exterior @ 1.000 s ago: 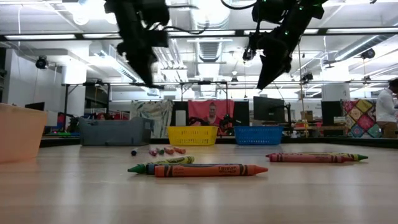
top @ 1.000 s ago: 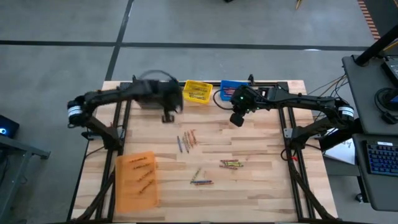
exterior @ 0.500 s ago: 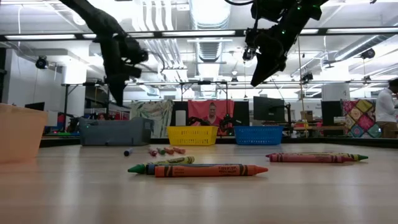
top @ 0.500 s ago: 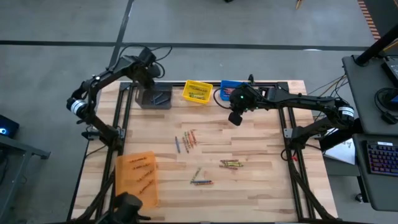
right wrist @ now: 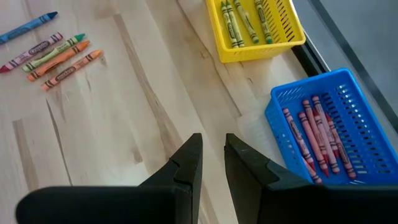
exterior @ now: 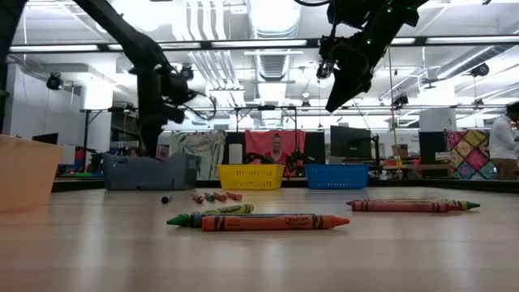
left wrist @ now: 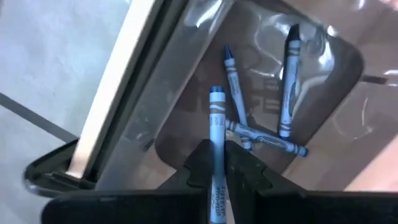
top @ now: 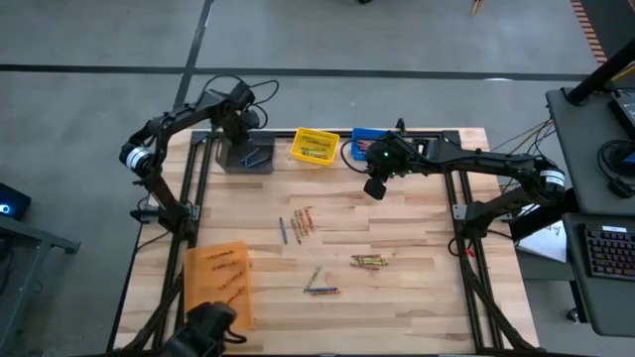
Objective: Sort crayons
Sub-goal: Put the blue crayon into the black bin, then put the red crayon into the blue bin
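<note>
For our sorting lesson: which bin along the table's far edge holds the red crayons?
The blue bin, beside the yellow bin; its crayons are red, the yellow bin's green.

A large open laboratory or workshop hall is shown. Exposed ducts and pipes [exterior: 268, 20] with long strip lights are seen under the ceiling. A grey concrete floor [top: 89, 40] lies around the wooden table [top: 417, 233]. Monitors [exterior: 350, 144] and a desk with a keyboard [top: 607, 250] are also seen.
</note>
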You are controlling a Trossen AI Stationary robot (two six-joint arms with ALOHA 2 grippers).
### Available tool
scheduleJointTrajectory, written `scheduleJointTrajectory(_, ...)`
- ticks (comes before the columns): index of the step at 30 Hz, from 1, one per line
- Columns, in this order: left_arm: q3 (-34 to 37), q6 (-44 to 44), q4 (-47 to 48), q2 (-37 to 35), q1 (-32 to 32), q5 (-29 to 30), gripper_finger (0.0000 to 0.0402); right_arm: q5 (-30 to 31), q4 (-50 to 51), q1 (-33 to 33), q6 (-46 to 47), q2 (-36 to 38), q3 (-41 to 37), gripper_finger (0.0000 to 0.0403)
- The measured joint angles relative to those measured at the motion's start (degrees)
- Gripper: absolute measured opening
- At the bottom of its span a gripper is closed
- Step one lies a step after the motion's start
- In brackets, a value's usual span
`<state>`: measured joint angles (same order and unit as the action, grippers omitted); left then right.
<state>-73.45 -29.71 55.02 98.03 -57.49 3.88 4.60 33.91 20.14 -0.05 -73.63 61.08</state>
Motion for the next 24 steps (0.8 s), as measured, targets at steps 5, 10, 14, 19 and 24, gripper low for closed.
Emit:
scheduleJointTrajectory(5, 0.0, 0.1, -1.0, 2.9, 0.0, 1.5, 0.0038, 0.0, 0.0, 0.0, 0.1, 0.0, 0.0, 0.0057)
scheduleJointTrajectory(10, 0.0, 0.0, -1.0, 4.0, 0.0, 1.6, 0.006, 0.0, 0.0, 0.0, 0.9, 0.0, 0.0, 0.0057)
scheduleJointTrajectory(14, 0.0, 0.2, -1.0, 3.6, 0.0, 1.7, 0.0071, 0.0, 0.0, 0.0, 1.0, 0.0, 0.0, 0.0057)
scheduleJointTrajectory(19, -0.4, 5.8, -0.8, 1.0, 0.8, 0.9, 0.0072, 0.0, 0.0, 0.0, 3.9, 0.0, 0.0, 0.0057)
scheduleJointTrajectory(24, -0.5, 13.2, -2.4, -2.8, 3.2, -9.4, 0.0065, -1.8, 0.0, -0.2, 10.5, 0.0, 0.0, 0.0057)
